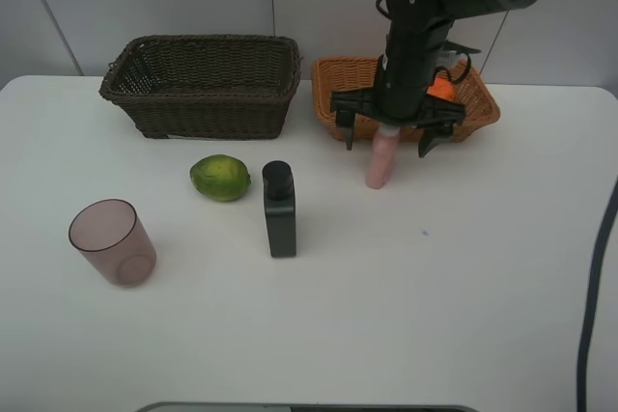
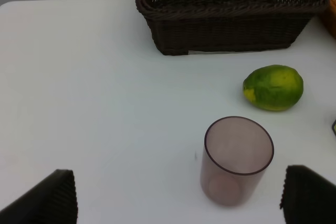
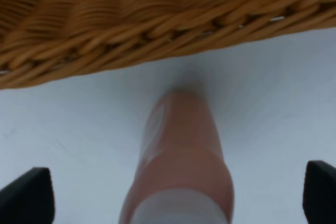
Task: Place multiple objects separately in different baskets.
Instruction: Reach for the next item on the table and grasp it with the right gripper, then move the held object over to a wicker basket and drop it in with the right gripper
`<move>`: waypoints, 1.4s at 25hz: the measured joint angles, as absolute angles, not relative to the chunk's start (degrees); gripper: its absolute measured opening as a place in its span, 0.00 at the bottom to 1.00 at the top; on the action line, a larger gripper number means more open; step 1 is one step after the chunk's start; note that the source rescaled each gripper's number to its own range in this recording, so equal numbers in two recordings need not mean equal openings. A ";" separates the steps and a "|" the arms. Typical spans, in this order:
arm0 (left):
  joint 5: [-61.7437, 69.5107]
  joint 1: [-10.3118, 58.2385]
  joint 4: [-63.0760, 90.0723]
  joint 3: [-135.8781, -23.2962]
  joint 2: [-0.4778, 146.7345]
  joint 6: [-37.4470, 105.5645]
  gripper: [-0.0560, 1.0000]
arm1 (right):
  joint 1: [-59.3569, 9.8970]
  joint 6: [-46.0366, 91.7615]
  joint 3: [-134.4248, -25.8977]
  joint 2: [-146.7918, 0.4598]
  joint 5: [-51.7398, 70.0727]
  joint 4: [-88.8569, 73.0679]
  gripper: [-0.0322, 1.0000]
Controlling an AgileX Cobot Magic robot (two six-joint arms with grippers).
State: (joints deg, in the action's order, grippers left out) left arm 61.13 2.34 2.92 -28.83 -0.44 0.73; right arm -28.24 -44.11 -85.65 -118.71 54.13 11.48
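A small pink bottle point(image 1: 380, 159) stands on the white table in front of the orange-tan basket point(image 1: 481, 103). My right gripper point(image 1: 388, 138) hovers over it, open, its fingers spread on either side of the bottle point(image 3: 181, 156). An orange point(image 1: 441, 88) lies in that basket, mostly behind the arm. The dark brown basket point(image 1: 203, 84) sits at the back left. In front of it lie a green fruit point(image 1: 220, 178), a black flat bottle point(image 1: 279, 209) and a purplish cup point(image 1: 110, 241). My left gripper point(image 2: 178, 195) is open on the near side of the cup point(image 2: 236, 160), out of the high view.
The table's rounded front edge and side edges bound the work area. A wall stands close behind both baskets. The right arm's black cable hangs down along the table's right edge point(image 1: 594, 296).
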 joint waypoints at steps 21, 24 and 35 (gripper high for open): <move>61.13 2.34 2.92 -28.83 -0.44 0.73 0.99 | -28.12 -44.25 -85.65 -118.71 52.90 11.41 0.03; 61.13 2.34 2.92 -28.83 -0.44 0.73 0.99 | -28.12 -44.25 -85.65 -118.71 52.90 11.41 0.04; 61.13 2.34 2.92 -28.83 -0.44 0.73 0.99 | -28.12 -42.48 -85.65 -118.71 52.90 11.41 0.03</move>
State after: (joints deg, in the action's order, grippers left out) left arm 61.13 2.34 2.92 -28.83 -0.44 0.73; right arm -28.12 -42.48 -85.65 -118.71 52.90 11.41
